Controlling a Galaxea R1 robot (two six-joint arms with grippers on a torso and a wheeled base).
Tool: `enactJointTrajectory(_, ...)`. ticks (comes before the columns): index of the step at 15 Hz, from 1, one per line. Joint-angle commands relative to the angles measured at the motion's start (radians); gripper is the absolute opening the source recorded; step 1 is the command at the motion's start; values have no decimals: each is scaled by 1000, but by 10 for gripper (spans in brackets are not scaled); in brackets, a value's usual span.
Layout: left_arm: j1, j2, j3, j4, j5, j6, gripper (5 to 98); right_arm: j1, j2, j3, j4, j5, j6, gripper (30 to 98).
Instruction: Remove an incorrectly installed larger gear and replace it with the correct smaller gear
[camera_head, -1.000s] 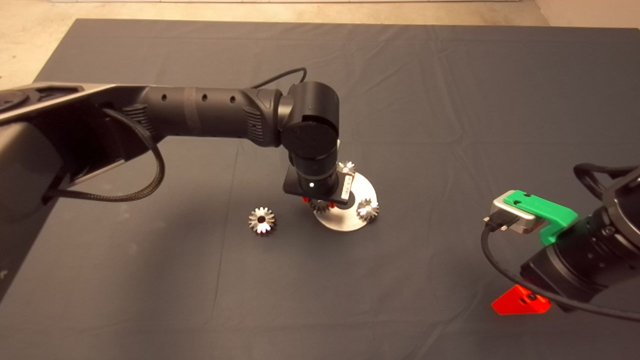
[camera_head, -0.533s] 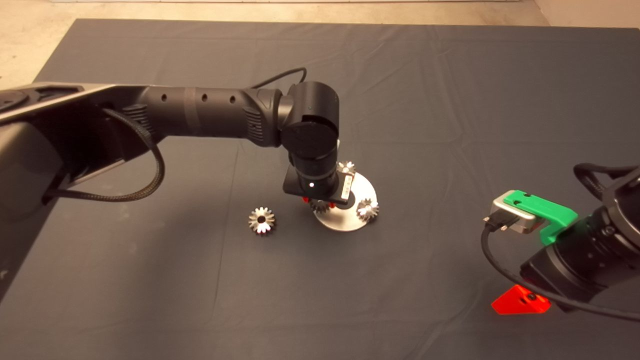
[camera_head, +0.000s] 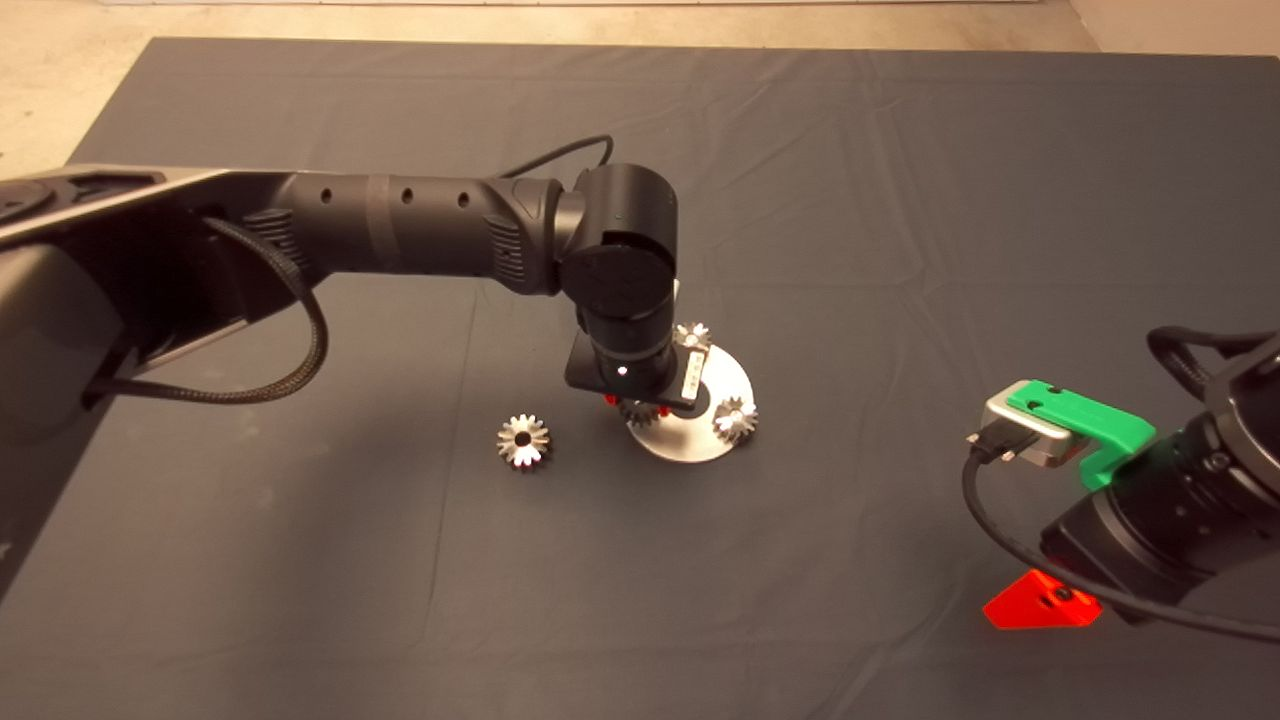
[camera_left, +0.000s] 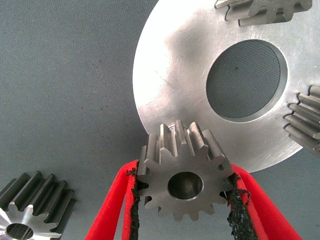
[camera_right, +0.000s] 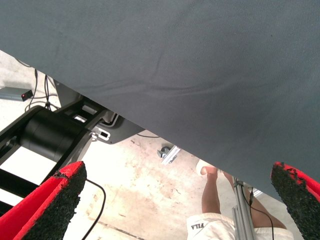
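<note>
My left gripper (camera_left: 182, 212) is shut on the smaller gear (camera_left: 182, 182), dull grey with a round centre hole, its red fingers (camera_left: 112, 212) pressing both sides. The gear is at the rim of the round silver plate (camera_left: 175, 65); I cannot tell whether it rests on it. In the head view this gear (camera_head: 637, 410) peeks out under the left wrist at the plate's (camera_head: 690, 445) left edge. The larger gear (camera_head: 524, 441), bright with star-like teeth, lies flat on the mat left of the plate, also seen as the larger gear (camera_left: 30, 212) beside my fingers.
Two more gears (camera_head: 692, 335) (camera_head: 735, 418) sit on the plate's far and right rim. The right gripper (camera_head: 1040, 605) is parked at the lower right, open; its wrist view shows the mat's edge, floor and a person's leg (camera_right: 212, 192).
</note>
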Motion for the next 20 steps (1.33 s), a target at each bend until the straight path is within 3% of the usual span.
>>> enactJointTrajectory(1, -20, -10, 27, 2, 63, 4, 355, 24, -4, 3, 32, 3, -4, 977)
enactJointTrajectory(20, -47, -17, 11, 2, 70, 30, 354, 24, -4, 3, 33, 3, -4, 977)
